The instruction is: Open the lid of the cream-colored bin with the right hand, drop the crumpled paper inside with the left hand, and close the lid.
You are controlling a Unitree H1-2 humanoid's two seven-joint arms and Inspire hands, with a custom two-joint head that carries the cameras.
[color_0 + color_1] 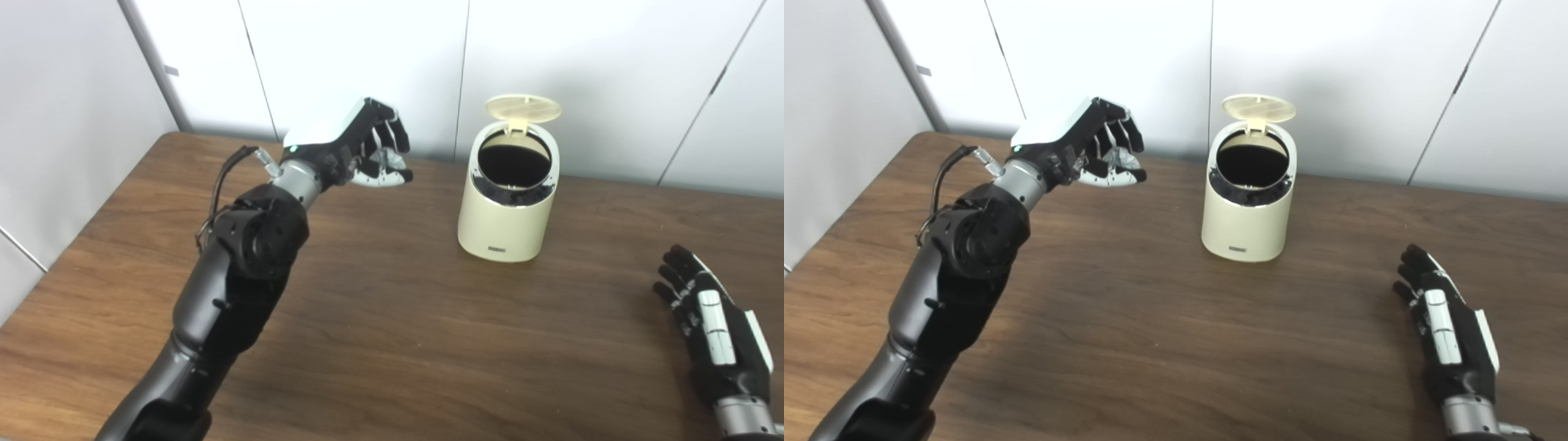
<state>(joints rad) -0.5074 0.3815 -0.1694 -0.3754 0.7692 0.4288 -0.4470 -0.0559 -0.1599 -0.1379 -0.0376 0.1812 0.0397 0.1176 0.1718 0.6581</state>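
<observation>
Nearest to me, my right hand (713, 324) lies low over the wooden table (398, 343) at the right edge, fingers stretched and apart, grasping nothing. My left arm rises from the bottom left, and the left hand (1090, 150) is lifted above the table, to the left of the bin and apart from it. Its fingers curl around the crumpled paper (1119, 160), which I see only partly between them. Farther back stands the cream-colored bin (505, 208), upright on the table. Its lid (523, 108) is raised at the back, and the inside looks dark.
</observation>
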